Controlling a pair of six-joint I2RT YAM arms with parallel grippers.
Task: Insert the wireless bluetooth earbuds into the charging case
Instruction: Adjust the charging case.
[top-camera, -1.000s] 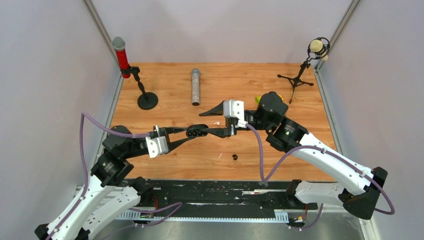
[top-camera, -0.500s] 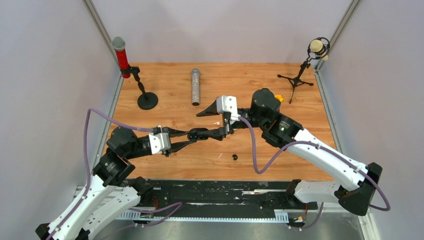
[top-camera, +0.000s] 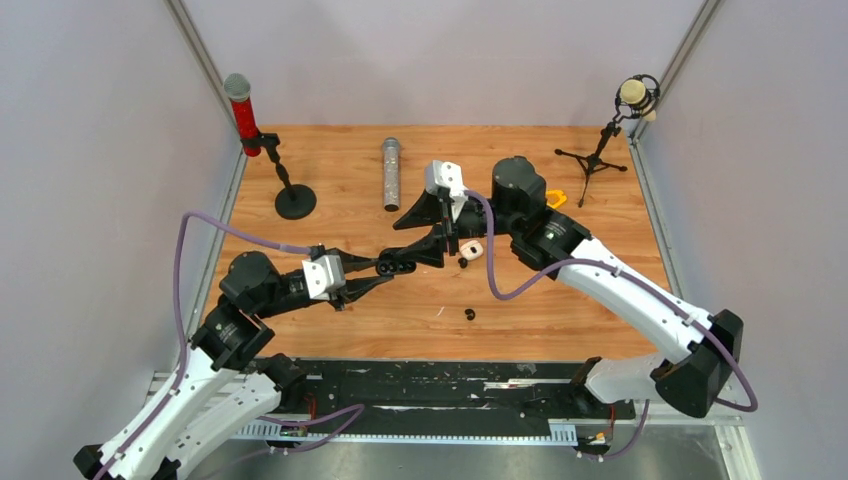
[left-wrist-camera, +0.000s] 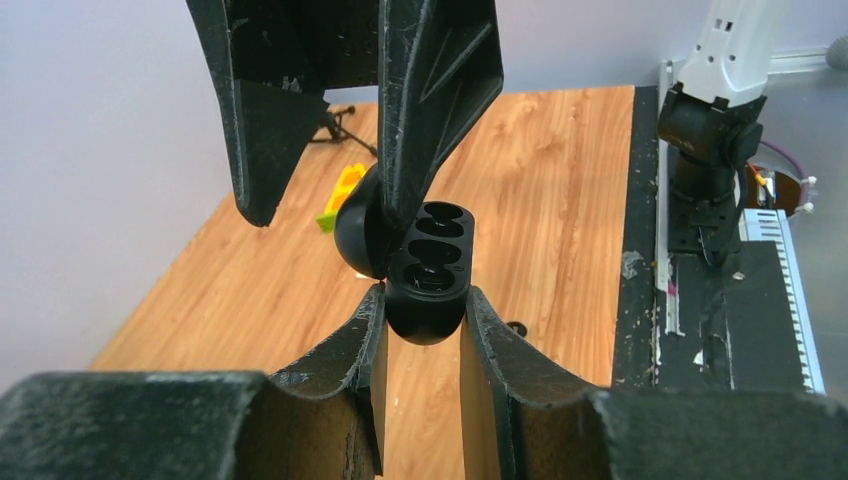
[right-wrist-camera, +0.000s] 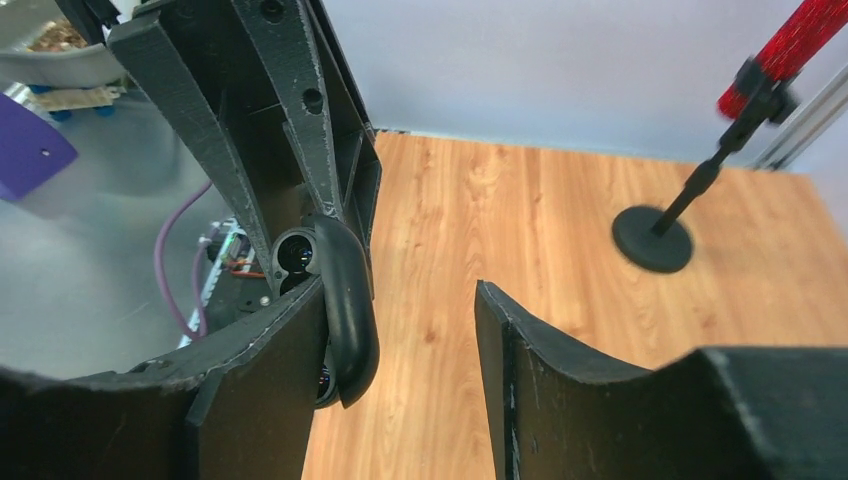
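Note:
My left gripper (top-camera: 388, 270) is shut on a black charging case (top-camera: 400, 266) and holds it above the table. In the left wrist view the case (left-wrist-camera: 432, 285) sits between my fingers, lid (left-wrist-camera: 358, 238) open to the left, dark sockets facing up. My right gripper (top-camera: 395, 245) is open; one finger lies against the lid (right-wrist-camera: 345, 310), the other stands apart. One black earbud (top-camera: 470, 314) lies on the table near the front, and also shows in the left wrist view (left-wrist-camera: 516, 328). A small black piece (top-camera: 463, 263) lies by a pinkish-white object (top-camera: 473, 248). White earbuds are not visible.
A red microphone on a round-base stand (top-camera: 295, 202) is at the back left, a silver microphone (top-camera: 391, 175) lies at the back middle, and a tripod microphone (top-camera: 598, 155) is at the back right. A yellow object (top-camera: 553, 197) lies behind the right arm. A thin white sliver (top-camera: 440, 311) lies near the front.
My right arm has swung left and toward the back, uncovering the pinkish-white object. Its finger now lies on the case lid. My left gripper still holds the case.

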